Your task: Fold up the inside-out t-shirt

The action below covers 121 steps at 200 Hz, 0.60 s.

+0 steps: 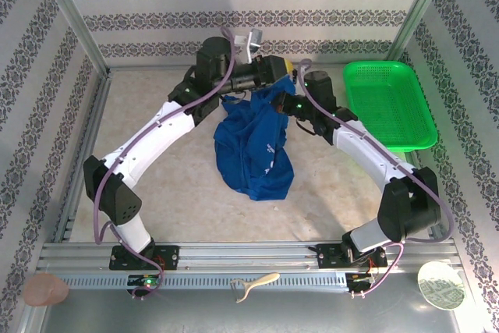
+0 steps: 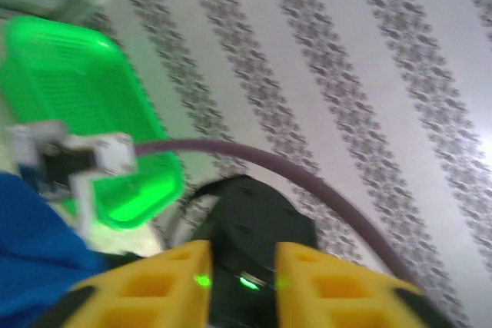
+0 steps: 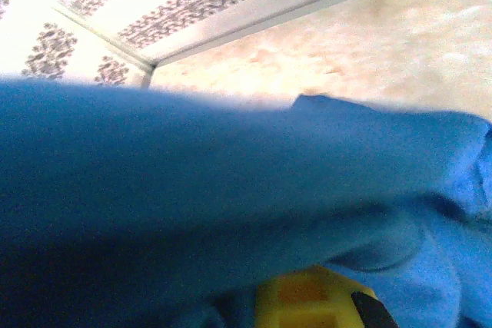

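I have the inside-out t-shirt (image 1: 253, 154) bunched in the middle of the table (image 1: 147, 108), its long axis running from the far side toward the arm bases, with its top edge gathered up where both claws meet; the right gripper (image 1: 287, 105) is closed tight at that top edge, and on its wrist camera blue cloth drapes right across the yellow finger (image 3: 307, 301), so I judge it has a fold pinched, though the bite itself is hidden; the left gripper (image 2: 242, 255) stands at a narrow gap with nothing between its fingers, the shirt lying just below and to its left; from above it sits just beyond the cloth, pointing at the right arm; so the right arm is on the cloth, and the left needs to drop toward the near side to find an edge; bare table lies left and near; the green basket (image 1: 387, 103) crowds the far right, and the back wall is close behind both wrists.
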Tool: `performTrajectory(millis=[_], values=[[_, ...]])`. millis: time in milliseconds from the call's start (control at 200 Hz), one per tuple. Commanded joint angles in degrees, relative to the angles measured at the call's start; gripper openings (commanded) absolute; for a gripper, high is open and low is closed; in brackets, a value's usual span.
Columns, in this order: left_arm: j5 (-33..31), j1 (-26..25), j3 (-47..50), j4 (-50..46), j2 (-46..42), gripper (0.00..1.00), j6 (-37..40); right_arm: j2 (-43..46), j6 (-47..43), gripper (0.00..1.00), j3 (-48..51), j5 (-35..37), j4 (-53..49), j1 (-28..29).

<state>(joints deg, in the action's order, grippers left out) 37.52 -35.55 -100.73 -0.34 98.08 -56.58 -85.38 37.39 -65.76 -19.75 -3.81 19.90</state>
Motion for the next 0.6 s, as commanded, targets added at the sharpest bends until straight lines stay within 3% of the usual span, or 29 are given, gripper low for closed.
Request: performTrajectory(millis=[0, 80, 280, 440, 600], values=[[4.6, -0.25, 4.58, 13.49, -3.72, 0.54, -0.34, 1.92, 1.38, 0.0, 4.6, -4.2, 6.26, -3.02], [0.47, 1.48, 8.87, 10.05, -7.51, 0.67, 4.4, 3.74, 1.77, 0.0, 7.31, -6.29, 8.8, -4.27], [-5.51, 7.02, 18.66, 1.17, -10.97, 0.72, 10.6, 8.16, 3.55, 0.0, 12.4, -11.13, 13.15, -5.18], [-4.93, 7.57, 19.99, -7.77, -7.4, 0.73, 19.82, 11.75, 3.49, 0.0, 15.48, -14.93, 14.82, -5.19], [-0.71, 8.55, 21.26, -4.22, -1.71, 0.73, 17.23, 13.66, 3.26, 0.0, 17.21, -17.69, 15.68, -5.11]])
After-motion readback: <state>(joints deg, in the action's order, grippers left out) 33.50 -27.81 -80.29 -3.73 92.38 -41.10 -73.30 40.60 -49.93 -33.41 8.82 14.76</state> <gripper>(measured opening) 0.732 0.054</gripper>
